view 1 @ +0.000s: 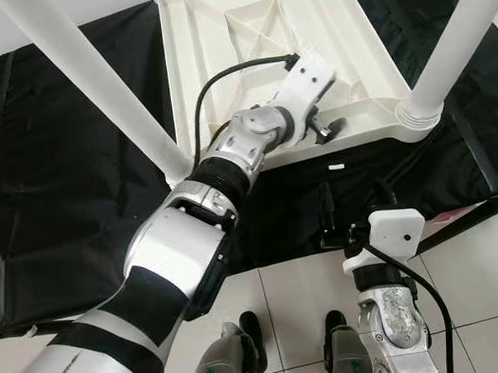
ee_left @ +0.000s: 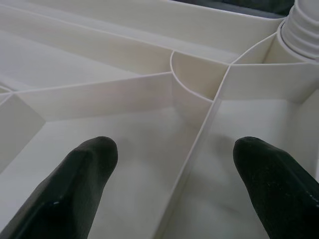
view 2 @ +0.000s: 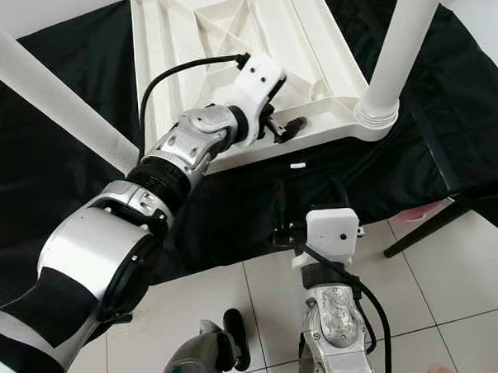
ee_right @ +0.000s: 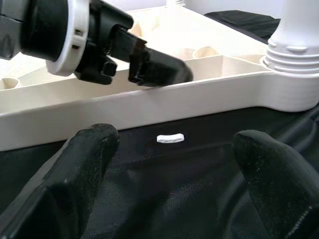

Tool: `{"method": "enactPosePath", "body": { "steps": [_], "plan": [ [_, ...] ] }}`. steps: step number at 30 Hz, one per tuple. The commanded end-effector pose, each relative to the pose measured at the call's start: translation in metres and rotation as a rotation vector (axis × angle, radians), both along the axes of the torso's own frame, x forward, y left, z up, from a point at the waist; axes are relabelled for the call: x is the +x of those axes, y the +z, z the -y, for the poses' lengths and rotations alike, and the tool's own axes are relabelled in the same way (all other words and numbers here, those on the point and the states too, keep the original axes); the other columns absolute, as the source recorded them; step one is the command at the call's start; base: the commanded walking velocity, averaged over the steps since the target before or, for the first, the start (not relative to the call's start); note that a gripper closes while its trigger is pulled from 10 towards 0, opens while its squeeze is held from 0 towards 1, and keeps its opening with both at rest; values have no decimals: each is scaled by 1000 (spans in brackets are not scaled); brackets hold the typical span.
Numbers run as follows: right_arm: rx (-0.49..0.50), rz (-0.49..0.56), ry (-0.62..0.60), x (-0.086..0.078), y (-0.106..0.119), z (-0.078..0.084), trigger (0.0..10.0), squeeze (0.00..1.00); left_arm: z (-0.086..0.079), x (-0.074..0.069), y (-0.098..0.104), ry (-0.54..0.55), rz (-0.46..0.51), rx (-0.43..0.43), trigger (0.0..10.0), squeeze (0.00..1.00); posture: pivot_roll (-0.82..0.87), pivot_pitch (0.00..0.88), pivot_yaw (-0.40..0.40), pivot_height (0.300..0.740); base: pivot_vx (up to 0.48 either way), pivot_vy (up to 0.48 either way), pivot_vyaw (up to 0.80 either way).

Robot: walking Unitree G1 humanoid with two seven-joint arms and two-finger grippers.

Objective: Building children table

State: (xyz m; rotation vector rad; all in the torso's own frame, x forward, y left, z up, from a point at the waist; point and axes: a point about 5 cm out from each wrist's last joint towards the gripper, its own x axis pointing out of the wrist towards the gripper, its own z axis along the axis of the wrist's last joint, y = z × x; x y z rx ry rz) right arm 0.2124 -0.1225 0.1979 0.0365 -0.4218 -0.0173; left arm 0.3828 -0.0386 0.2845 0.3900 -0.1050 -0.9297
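Head cameras downward; wrist cameras close on upturned table (view 1: 251, 38).

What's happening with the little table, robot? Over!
Left gripper open, reaching inside upturned white table. Right gripper open, hovering low over black cloth. At least three legs fitted. Small white piece loose on cloth.

Two silver arms of brushed metal shells: on the left arm (view 1: 173, 256), a black ribbed collar and wide black bands, plus a black cable looping from the forearm to a white wrist block at about one o'clock from the elbow. On the right arm (view 1: 393, 312), a white box-shaped wrist housing with a small dark dot, and a black cable curving down its side. Long, matte black, rounded fingertips (ee_left: 84, 172) on the left gripper (ee_left: 177, 174) and right gripper (ee_right: 174, 164).
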Motion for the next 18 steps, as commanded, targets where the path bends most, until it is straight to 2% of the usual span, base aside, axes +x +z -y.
{"method": "enactPosePath", "body": {
  "steps": [1, 7, 16, 18],
  "plan": [
    [17, -19, 22, -4, -2, -6, 10000, 0, 11, -7, -14, -87, -55, 55, 10000, 0, -225, 376, 230, 740, 0, 0, 0],
    [17, -23, 21, -5, -2, -6, 10000, 0, 18, -11, -15, -106, -57, 58, 10000, 0, -227, 380, 230, 740, 0, 0, 0],
    [17, -28, 19, -6, -2, -6, 10000, 0, 16, -9, -13, -81, -44, 47, 10000, 0, -227, 382, 231, 740, 0, 0, 0],
    [19, -32, 16, -7, -3, -7, 10000, 0, 3, -2, 11, -44, -4, -37, 10000, 0, -226, 382, 233, 740, 0, 0, 0]
  ]
}}
